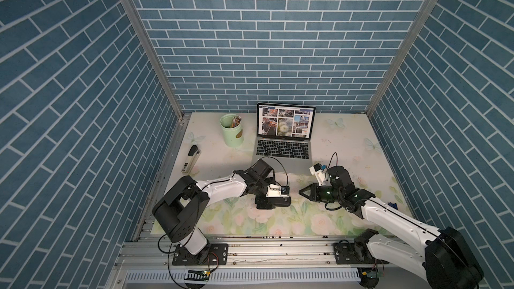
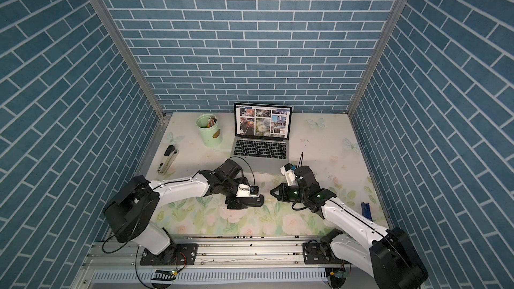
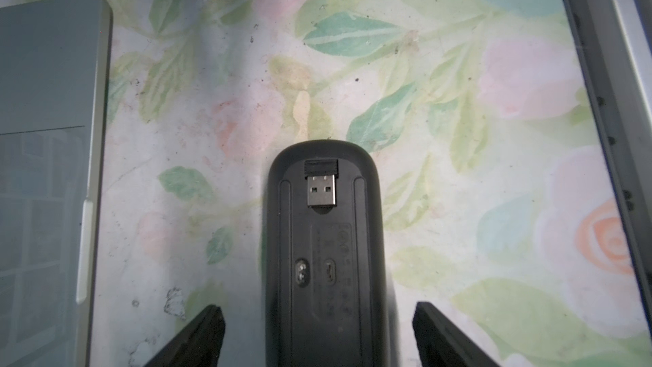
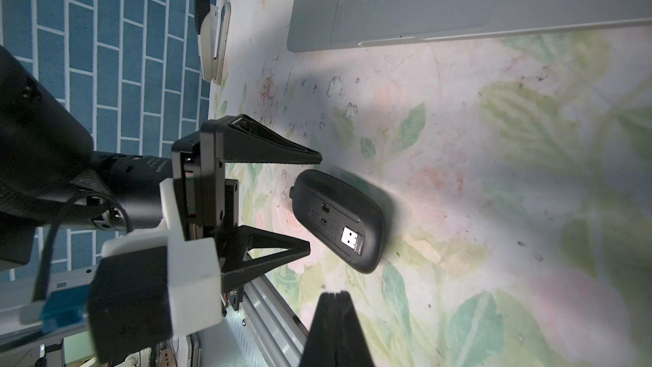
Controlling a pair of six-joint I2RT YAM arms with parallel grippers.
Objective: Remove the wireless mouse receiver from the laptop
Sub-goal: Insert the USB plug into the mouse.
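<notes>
The wireless mouse receiver (image 3: 320, 185), a black stub with a silver USB plug, lies in a recess on the underside of a flat black mouse (image 3: 324, 259). The mouse lies upside down on the floral table in front of the laptop (image 1: 283, 145). My left gripper (image 3: 319, 308) is open, with its fingers on either side of the mouse's near end, clear of its sides. The right wrist view shows the receiver (image 4: 352, 238) and the left gripper (image 4: 314, 203) too. My right gripper (image 4: 335, 294) is shut and empty, pointing at the mouse (image 2: 254, 201) from the right.
A green cup of pencils (image 1: 232, 130) stands left of the laptop. A stapler (image 1: 190, 158) lies by the left wall, and a small blue object (image 2: 366, 209) lies near the right wall. An aluminium rail (image 1: 250, 248) runs along the front edge.
</notes>
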